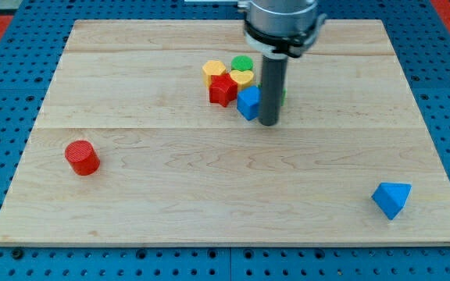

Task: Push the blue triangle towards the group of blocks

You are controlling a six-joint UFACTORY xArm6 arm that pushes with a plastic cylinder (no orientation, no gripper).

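The blue triangle (391, 199) lies alone near the board's bottom right corner. The group of blocks sits at the top centre: a yellow block (214, 70), a green round block (242, 62), a yellow heart-like block (242, 77), a red star (223, 90) and a blue block (248, 102). A sliver of green (283, 95) shows behind the rod. My tip (269, 122) rests on the board just right of the blue block, touching or nearly touching it. It is far up and left of the blue triangle.
A red cylinder (82, 158) stands alone at the left of the wooden board (170, 203). Blue pegboard (6, 94) surrounds the board. The arm's grey body (281, 23) hangs over the top centre.
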